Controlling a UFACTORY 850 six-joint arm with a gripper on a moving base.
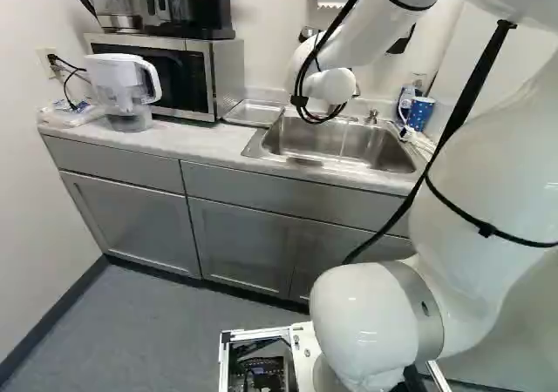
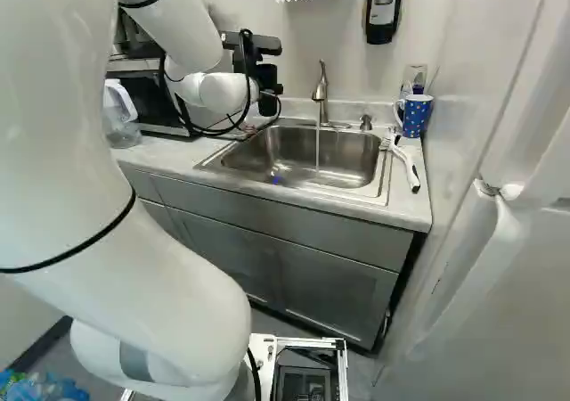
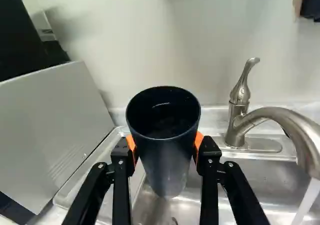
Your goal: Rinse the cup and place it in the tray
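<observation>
Right now my gripper [image 2: 265, 76] is clenched on the dark cup [image 3: 167, 157], its jaws held well apart by the cup's width, orange pads [image 3: 199, 142] touching both sides. I see the cup's mouth facing up. Beyond and below it, the metal tray [image 3: 80, 177] lies to one side and the sink [image 3: 270, 180] to the other. Water [image 3: 307, 200] runs from the faucet [image 3: 280, 116], apart from the cup.
</observation>
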